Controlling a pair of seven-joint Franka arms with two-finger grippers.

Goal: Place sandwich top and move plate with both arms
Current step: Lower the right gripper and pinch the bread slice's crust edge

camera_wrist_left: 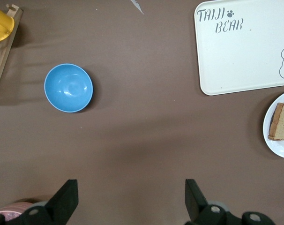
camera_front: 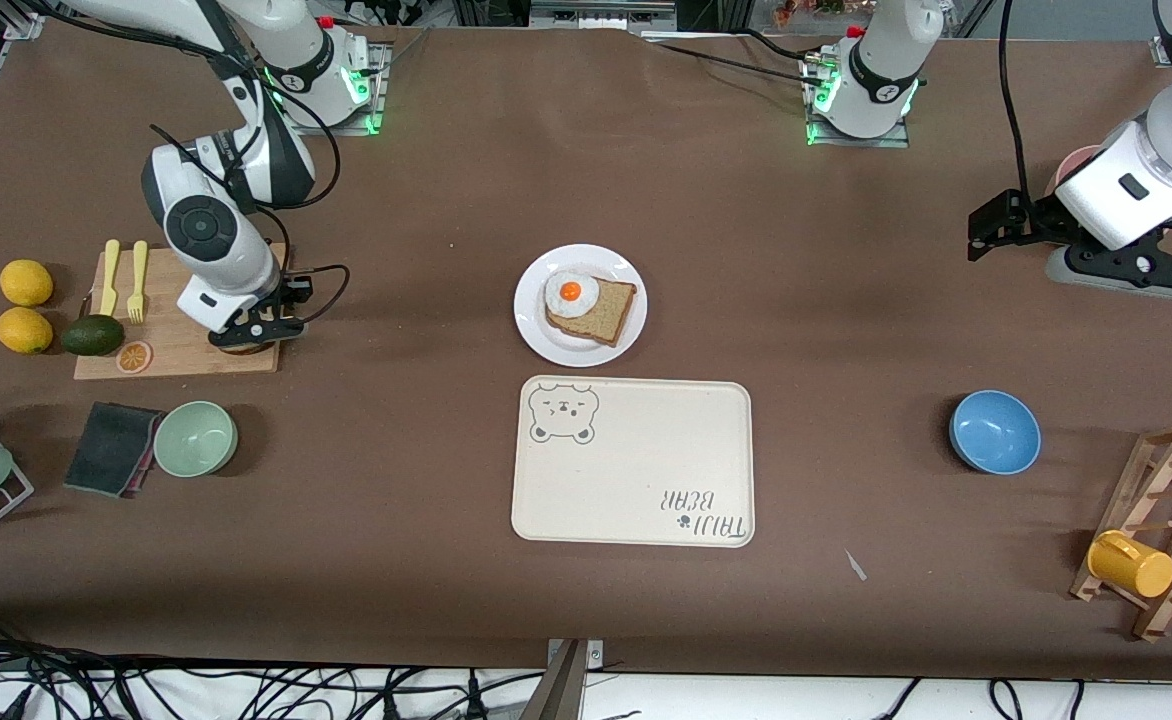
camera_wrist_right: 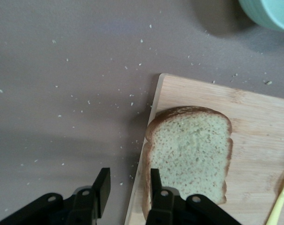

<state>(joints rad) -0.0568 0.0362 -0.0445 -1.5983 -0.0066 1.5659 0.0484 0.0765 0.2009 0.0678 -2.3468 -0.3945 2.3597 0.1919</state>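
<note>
The sandwich top (camera_wrist_right: 191,152), a speckled slice with a darker crust, lies flat on a wooden cutting board (camera_wrist_right: 254,108). My right gripper (camera_wrist_right: 129,186) is low over the board's edge and stands open. One of its fingers (camera_wrist_right: 155,183) is over the slice's crust, the other over the bare table. In the front view that gripper (camera_front: 246,335) covers most of the slice. The white plate (camera_front: 536,330) sits mid-table with an egg-topped slice (camera_front: 591,308) on it. My left gripper (camera_front: 1134,272) waits open over the table at the left arm's end, its fingers (camera_wrist_left: 67,199) wide apart.
A cream bear tray (camera_front: 636,465) lies nearer the camera than the plate. A blue bowl (camera_front: 994,431) and a rack with a yellow mug (camera_front: 1131,563) sit at the left arm's end. A knife, a fork (camera_front: 124,275), an avocado (camera_front: 92,335), two lemons (camera_front: 26,283) and a green bowl (camera_front: 196,438) surround the board.
</note>
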